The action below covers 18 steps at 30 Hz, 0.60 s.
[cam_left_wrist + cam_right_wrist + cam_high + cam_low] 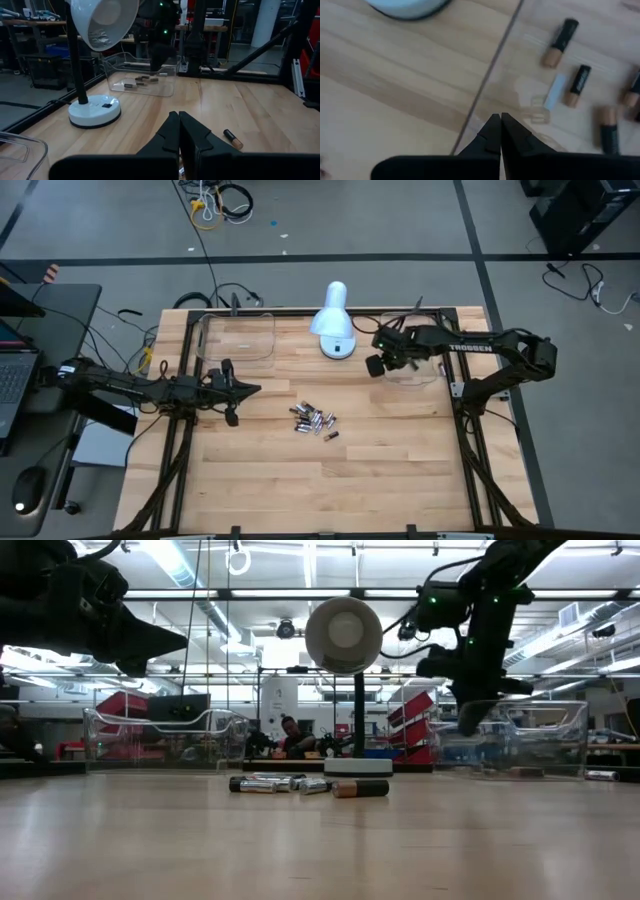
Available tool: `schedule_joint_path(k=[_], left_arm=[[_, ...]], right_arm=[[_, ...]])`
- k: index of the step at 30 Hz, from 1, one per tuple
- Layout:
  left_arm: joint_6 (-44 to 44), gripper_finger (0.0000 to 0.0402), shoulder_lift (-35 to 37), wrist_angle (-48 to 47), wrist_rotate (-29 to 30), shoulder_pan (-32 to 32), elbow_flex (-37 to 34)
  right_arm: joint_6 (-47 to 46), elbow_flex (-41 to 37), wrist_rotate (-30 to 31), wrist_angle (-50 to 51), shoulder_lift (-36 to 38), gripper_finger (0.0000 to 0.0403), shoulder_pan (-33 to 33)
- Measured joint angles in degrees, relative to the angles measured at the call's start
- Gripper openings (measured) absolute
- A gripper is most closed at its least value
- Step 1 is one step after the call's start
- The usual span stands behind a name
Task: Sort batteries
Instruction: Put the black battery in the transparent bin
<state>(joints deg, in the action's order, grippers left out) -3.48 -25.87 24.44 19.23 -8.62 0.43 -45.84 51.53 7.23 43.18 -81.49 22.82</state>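
Your left pincer (255,389) hovers shut and empty, with the heap of small silvery and coppery-brown cylindrical batteries (314,421) on the wooden table (330,480) just ahead, toward mid-table. It's the nearer arm. Their long axes point every way. Your right pincer (377,367), also shut and empty, hangs over the right clear plastic tray (432,373) holding sorted brown batteries (577,85). Open board surrounds the heap; the white desk lamp (333,323) stands well back.
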Motion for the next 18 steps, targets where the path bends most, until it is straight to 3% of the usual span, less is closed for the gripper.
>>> schedule_joint_path(k=[5,9,15,18], left_arm=[[-0.42,0.0002,0.0,0.0,-0.38,0.0,0.0],[-1.66,0.0002,-0.01,-0.02,-0.47,0.0,0.0],[-1.69,0.0002,-0.01,0.31,-0.63,0.0,0.0],[-1.69,0.0002,0.0,0.46,-0.62,0.0,0.0]], right_arm=[[1.85,0.16,0.12,0.09,0.36,0.0,0.6],[1.32,5.02,6.4,8.89,3.26,0.0,-0.49],[-5.31,15.47,17.86,28.42,8.13,0.0,-1.38],[-11.56,16.43,20.16,40.99,8.61,0.0,1.03]])
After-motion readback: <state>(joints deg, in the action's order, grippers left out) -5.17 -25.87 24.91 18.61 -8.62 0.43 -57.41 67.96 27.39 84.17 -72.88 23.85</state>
